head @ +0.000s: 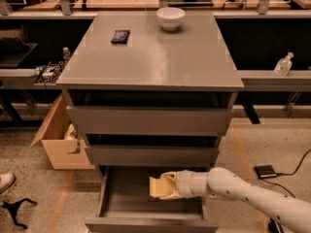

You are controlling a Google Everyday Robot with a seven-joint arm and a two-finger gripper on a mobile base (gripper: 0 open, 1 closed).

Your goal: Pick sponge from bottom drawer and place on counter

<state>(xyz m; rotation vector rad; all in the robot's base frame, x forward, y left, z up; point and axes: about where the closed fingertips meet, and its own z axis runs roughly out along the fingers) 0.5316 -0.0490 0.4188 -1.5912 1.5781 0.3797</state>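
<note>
The gripper [164, 187] is raised above the open bottom drawer [146, 224], over its right half, reaching in from the right on a pale, rounded arm [243, 192]. Its padded fingers are closed on the sponge [155, 188], pinching its right end, so the pale yellow block sticks out leftward toward the middle of the tray. Whether the sponge rests on the drawer floor or hangs just above it cannot be told. The drawer is pulled out toward the viewer, below the front edge of the counter [160, 62]; the two wider drawers above it, the middle one [150, 155] and the top one [148, 121], stand less far out. On the counter, a white bowl [170, 18] sits at the far edge, a little right of centre, and a small black flat rectangle [120, 36] lies toward the far left corner, well apart from the bowl. On the floor by the cabinet's left side stands an open cardboard box [56, 142].
</note>
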